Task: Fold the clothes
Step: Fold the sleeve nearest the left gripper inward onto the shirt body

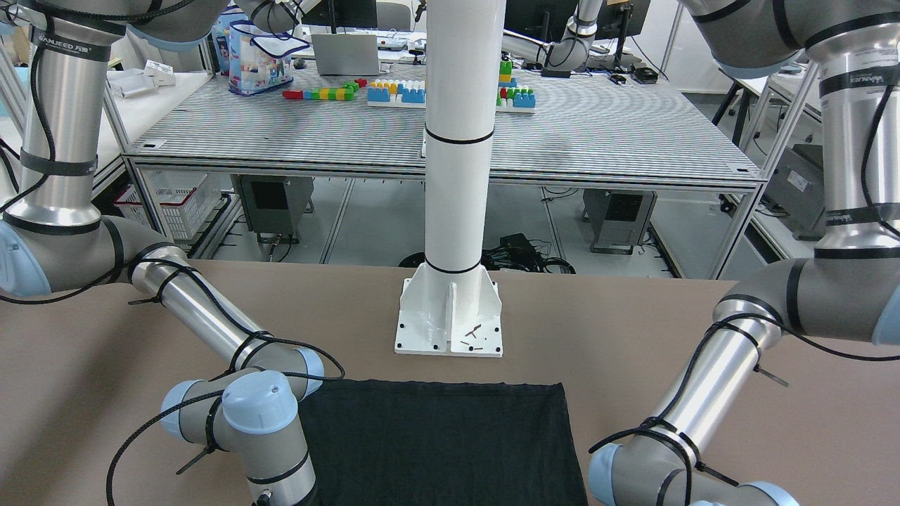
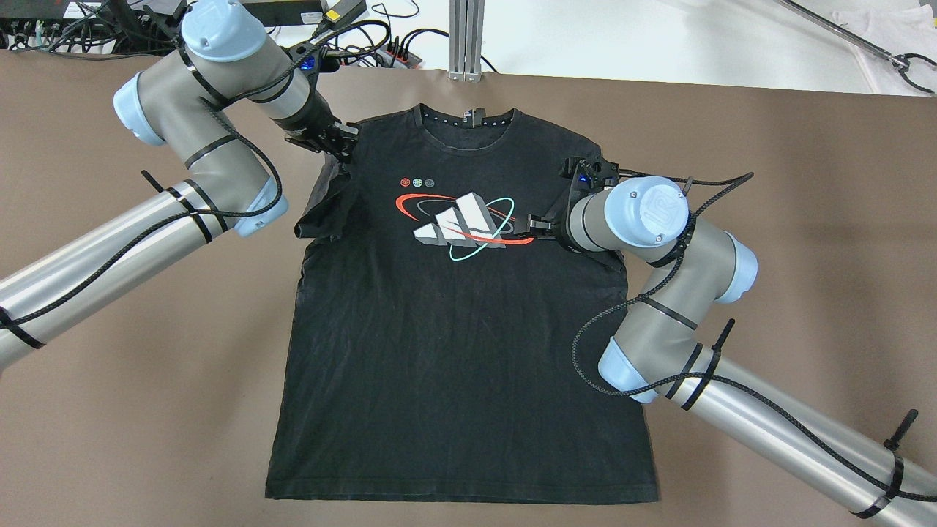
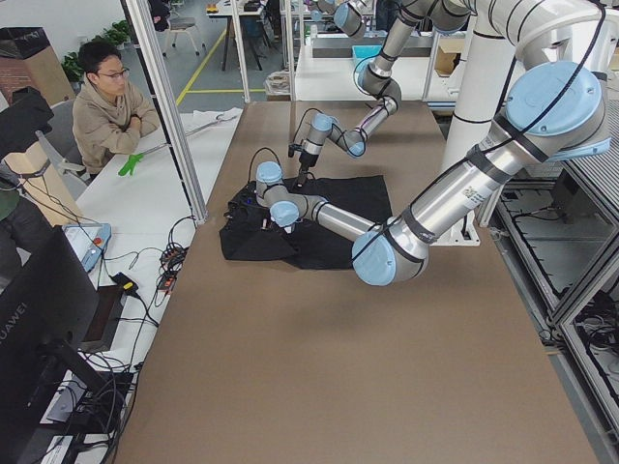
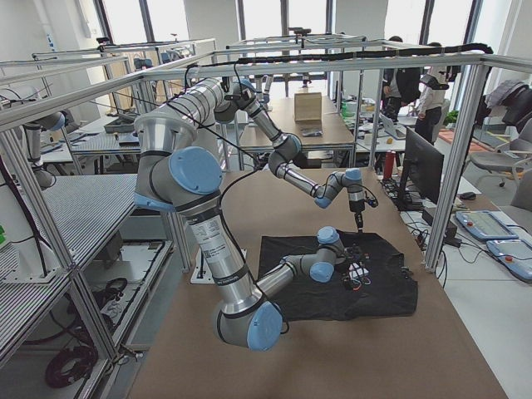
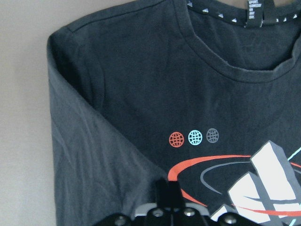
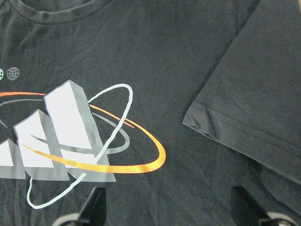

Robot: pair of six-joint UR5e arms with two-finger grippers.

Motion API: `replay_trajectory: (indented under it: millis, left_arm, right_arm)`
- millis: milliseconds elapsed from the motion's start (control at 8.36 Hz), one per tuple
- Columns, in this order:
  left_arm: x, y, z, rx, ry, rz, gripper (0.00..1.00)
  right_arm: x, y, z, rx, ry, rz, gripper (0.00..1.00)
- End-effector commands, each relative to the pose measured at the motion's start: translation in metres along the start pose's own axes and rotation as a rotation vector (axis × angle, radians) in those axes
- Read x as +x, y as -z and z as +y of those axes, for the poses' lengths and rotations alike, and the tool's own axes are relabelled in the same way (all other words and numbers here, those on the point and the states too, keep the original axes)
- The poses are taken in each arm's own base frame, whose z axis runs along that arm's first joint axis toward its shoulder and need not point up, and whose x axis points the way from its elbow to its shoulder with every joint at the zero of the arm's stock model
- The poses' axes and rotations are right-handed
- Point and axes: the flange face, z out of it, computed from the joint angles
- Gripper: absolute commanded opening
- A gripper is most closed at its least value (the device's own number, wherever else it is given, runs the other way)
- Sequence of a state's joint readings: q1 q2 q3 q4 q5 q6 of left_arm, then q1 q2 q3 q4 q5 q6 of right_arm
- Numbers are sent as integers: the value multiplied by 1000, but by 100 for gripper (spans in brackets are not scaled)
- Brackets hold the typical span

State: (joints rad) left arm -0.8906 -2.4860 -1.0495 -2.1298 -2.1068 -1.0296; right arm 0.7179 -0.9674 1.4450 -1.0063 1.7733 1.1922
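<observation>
The clothes are one black T-shirt (image 2: 454, 351) with a white, red and teal chest print, lying face up on the brown table, hem toward the robot. It also shows in the front view (image 1: 436, 443). Its right sleeve (image 6: 254, 103) is folded inward onto the chest. Its left sleeve (image 2: 322, 212) is folded in and rumpled. My left gripper (image 2: 344, 143) holds the shirt up at the left shoulder; in its wrist view (image 5: 167, 188) the fingers are together, with cloth pinched between them. My right gripper (image 6: 170, 207) is open above the print, beside the folded sleeve, fingers (image 6: 96, 205) wide apart.
The white pillar (image 1: 457, 140) stands on its base plate (image 1: 450, 323) just behind the shirt's hem. Cables (image 2: 366, 36) and an aluminium post (image 2: 467, 36) lie past the table's far edge. An operator (image 3: 106, 106) sits beyond that edge. Bare brown table (image 2: 768, 183) flanks the shirt.
</observation>
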Motion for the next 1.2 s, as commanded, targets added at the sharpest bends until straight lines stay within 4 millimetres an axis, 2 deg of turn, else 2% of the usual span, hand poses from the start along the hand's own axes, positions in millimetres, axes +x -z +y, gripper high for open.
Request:
replay_trajectory:
  millis: [0,239,359,478,598,718,837,1076]
  left_arm:
    - [24,-22,18,42,30,-29,0]
    - [27,-29,24,42,31,-31,0]
    - [24,-29,25,40,32,-30,8]
    - [22,-29,26,42,31,-27,41]
    - [15,-31,30,42,42,-27,51]
    - [-6,-28,46,42,40,-21,59]
    - [-18,-30,77,26,22,-8,59]
    - [-3,-45,109,25,47,-8,59]
  right_arm:
    - [0,0,0,0,2,0,94]
    - [-1,0,0,2,1,0,94]
    - [-1,0,0,2,1,0,94]
    - [-1,0,0,2,1,0,94]
    - [-1,0,0,2,-1,0,94]
    - [-1,0,0,2,1,0,94]
    - [0,0,0,1,-3,1,94]
    - [1,0,0,1,-5,2,94]
